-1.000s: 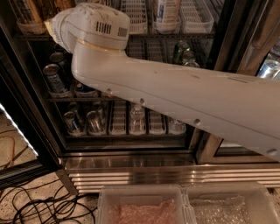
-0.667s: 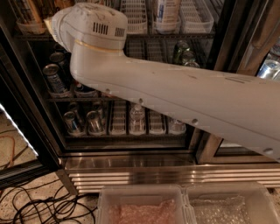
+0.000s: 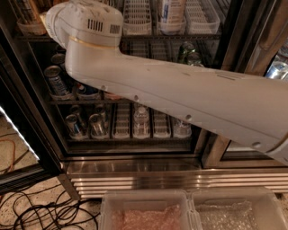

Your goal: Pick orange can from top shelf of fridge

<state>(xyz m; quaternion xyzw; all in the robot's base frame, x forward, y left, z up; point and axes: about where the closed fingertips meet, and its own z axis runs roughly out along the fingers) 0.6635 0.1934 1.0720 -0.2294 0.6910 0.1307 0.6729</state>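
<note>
Orange can (image 3: 26,11) upright, axis vertical (top cropped), on top shelf (image 3: 148,37); gripper out of view, state untellable.

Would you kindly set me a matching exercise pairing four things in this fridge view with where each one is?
Things:
1 arm
2 cables
3 bins
4 water bottle

Places:
a floor, lower left
b lowest rack
c across the fridge front
d bottom edge of view

Pairs: 1-c, 2-a, 3-d, 4-b.

The gripper is out of view, beyond the arm's upper-left end.
</note>
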